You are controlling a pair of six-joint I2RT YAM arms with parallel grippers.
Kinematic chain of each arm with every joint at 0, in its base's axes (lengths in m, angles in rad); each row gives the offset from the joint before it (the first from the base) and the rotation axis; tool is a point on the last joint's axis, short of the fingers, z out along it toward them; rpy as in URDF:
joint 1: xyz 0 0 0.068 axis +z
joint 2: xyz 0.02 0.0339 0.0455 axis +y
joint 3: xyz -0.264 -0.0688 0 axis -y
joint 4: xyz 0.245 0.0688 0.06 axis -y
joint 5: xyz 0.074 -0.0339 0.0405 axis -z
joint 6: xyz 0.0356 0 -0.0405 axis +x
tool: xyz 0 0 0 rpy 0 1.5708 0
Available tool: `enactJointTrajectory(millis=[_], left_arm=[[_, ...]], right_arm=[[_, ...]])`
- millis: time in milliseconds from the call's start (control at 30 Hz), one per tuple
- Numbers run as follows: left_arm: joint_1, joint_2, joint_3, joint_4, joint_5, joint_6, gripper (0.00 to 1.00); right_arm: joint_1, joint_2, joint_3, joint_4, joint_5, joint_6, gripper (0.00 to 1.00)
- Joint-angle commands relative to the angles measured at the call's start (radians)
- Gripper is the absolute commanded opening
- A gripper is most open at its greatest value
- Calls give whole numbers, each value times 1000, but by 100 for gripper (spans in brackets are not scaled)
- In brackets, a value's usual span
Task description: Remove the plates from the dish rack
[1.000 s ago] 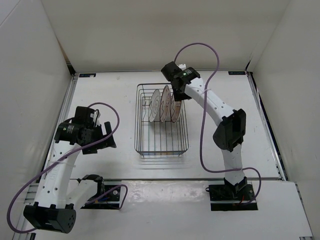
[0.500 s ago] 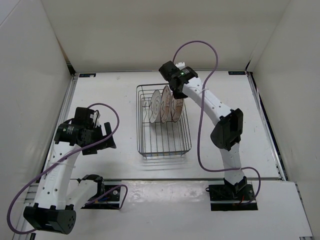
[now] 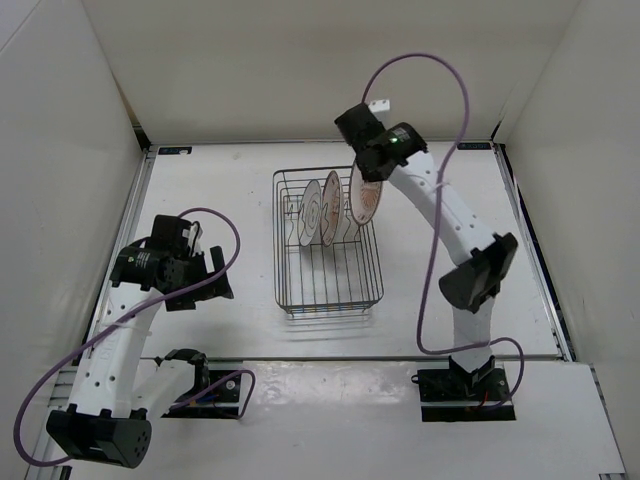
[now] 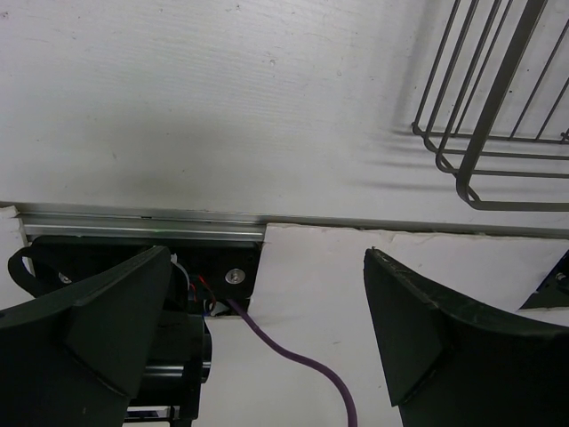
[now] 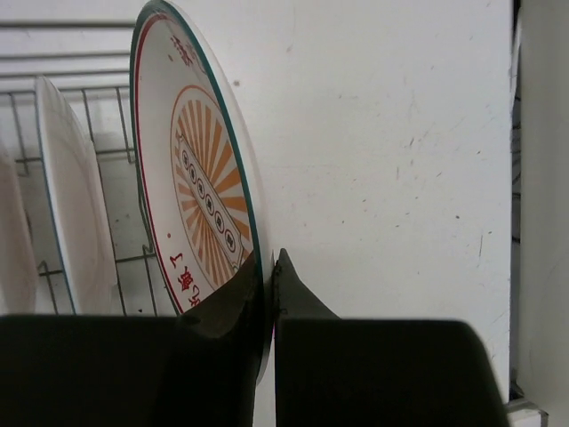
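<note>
The rack (image 3: 326,304) sat in the middle of the table (image 3: 210,190), between the two arms. In its far half a plate (image 3: 312,212) stood on edge, and just to its right stood a second plate (image 3: 331,208), face to face with it. A third plate (image 3: 365,195) hung on edge over the rack's far right corner, right of the pair, its rim pinched in the right gripper (image 5: 269,283). The left gripper (image 3: 213,272) hovered left of the rack's near half, well apart from it and spread wide.
</note>
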Motion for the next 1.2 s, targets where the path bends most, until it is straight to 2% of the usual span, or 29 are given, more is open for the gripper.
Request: enactJointTrajectory(millis=[0, 133, 200, 267, 367, 400, 433, 467, 500, 567, 767, 833, 967, 1067, 1167], left_arm=[[-6, -5, -10, 2, 16, -2, 100], [-4, 4, -10, 8, 13, -6, 100], [-4, 14, -7, 11, 14, -12, 100], [-4, 18, -9, 15, 16, -17, 100], [-4, 20, -20, 18, 44, -25, 100], [-6, 17, -21, 27, 60, -20, 100], [-6, 18, -23, 31, 73, -17, 100], [-6, 20, -21, 37, 79, -16, 100], [-6, 26, -20, 39, 83, -16, 100], [-4, 30, -12, 45, 97, -8, 100], [-4, 18, -21, 31, 87, -2, 100], [-4, 1, -29, 28, 70, 1, 100], [-3, -5, -35, 19, 28, 29, 100], [-4, -3, -35, 18, 13, 52, 100], [-4, -3, -36, 21, 2, 67, 100]], right_arm=[[-5, -187, 71, 59, 88, -18, 0], [-34, -301, -31, 50, 88, -48, 0], [-87, -382, -73, 10, 91, 4, 0], [-139, -475, -203, -11, 78, 97, 0], [-259, -634, -511, 83, -71, 179, 0], [-306, -711, -662, 129, -208, 187, 0], [-328, -748, -809, 236, -261, 199, 0], [-380, -800, -873, 339, -312, 211, 0], [-420, -825, -959, 366, -388, 263, 0], [-463, -833, -1048, 471, -494, 270, 0], [-586, -812, -1278, 671, -485, 350, 0], [-607, -781, -1309, 706, -490, 359, 0], [-667, -694, -1418, 830, -605, 396, 0], [-729, -589, -1437, 873, -685, 442, 0], [-741, -470, -1383, 840, -691, 475, 0]])
